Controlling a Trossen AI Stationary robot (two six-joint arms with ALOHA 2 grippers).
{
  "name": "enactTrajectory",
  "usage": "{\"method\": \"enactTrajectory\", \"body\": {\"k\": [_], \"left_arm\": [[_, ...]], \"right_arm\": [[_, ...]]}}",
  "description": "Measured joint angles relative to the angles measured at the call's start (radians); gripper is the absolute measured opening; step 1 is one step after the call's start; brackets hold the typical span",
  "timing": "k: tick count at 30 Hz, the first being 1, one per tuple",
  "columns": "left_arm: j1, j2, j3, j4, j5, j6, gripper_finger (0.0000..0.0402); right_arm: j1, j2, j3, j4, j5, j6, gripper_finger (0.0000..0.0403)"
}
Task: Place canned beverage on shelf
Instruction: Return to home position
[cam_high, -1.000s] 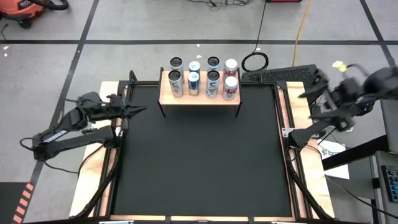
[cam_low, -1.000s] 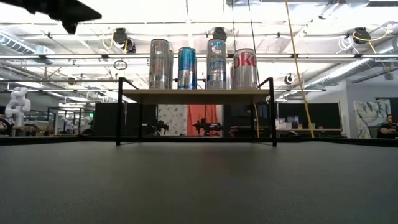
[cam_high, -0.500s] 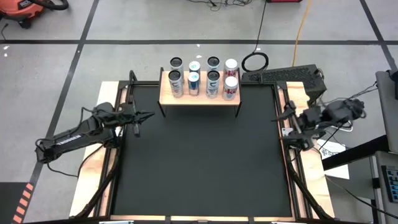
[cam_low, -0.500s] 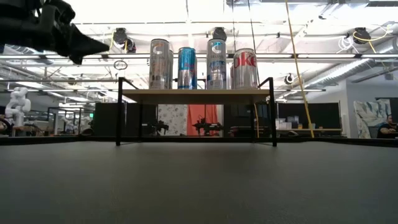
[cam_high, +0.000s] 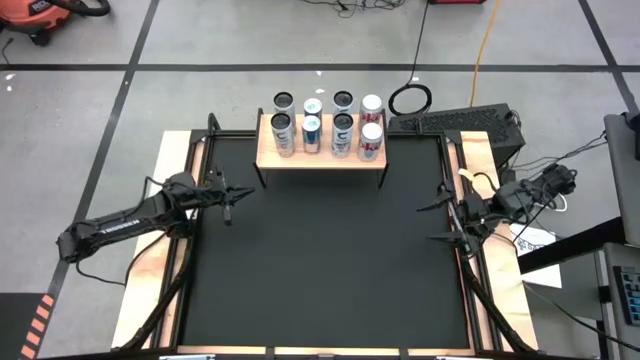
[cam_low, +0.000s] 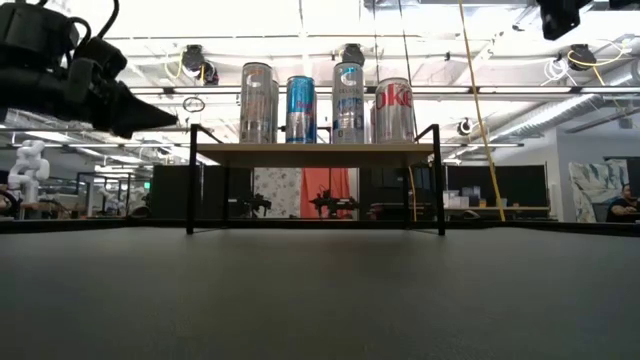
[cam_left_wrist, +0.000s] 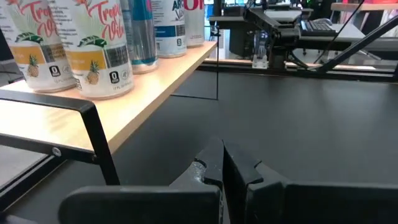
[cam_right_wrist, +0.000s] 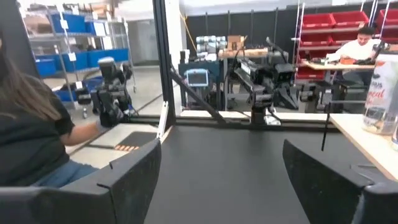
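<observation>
The shelf (cam_high: 320, 158), a light-wood board on thin black legs, stands at the table's far middle. Several cans (cam_high: 326, 128) stand upright on it in two rows; the low view shows cans (cam_low: 325, 102) on the shelf (cam_low: 315, 153). My left gripper (cam_high: 240, 192) is shut and holds nothing. It hovers over the mat's left part, near the shelf's left end, with the fingers (cam_left_wrist: 222, 167) pointing level. My right gripper (cam_high: 441, 212) is open and holds nothing. It hovers at the mat's right edge, its fingers (cam_right_wrist: 134, 177) wide apart. No can is near either gripper.
The black mat (cam_high: 320, 270) lies bare between the arms and in front of the shelf. Wooden strips (cam_high: 150, 290) run along both sides. A dark flat device (cam_high: 455, 120) and a cable ring (cam_high: 410, 98) lie beyond the far right corner. A person (cam_right_wrist: 31, 137) sits beyond the table.
Both arms have sunk toward the table. My left gripper has come down to about the level of the shelf top, staying shut. My right gripper has come down from beyond the far right corner to the mat's right edge, staying open. The cans have not moved.
</observation>
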Motion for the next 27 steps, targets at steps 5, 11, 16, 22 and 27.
{"method": "enactTrajectory", "body": {"k": [5,11,16,22,27], "left_arm": [[0.000,0.000,-0.040,0.046,-0.001,0.000,0.0000],[0.000,0.000,-0.041,0.047,-0.007,0.000,0.0000],[0.000,0.000,-0.041,0.030,-0.015,0.001,0.0000],[0.000,0.000,-0.041,0.002,-0.027,0.001,0.0000],[0.000,0.000,-0.041,0.010,-0.027,0.000,0.0000]], "right_arm": [[0.000,0.000,-0.034,0.056,0.002,-0.010,0.0318],[0.000,0.000,-0.067,0.064,0.003,-0.008,0.0318],[0.000,0.000,-0.102,0.066,0.003,-0.007,0.0318],[0.000,0.000,-0.157,0.126,0.003,-0.010,0.0318],[0.000,0.000,-0.203,0.134,0.003,-0.010,0.0318]]}}
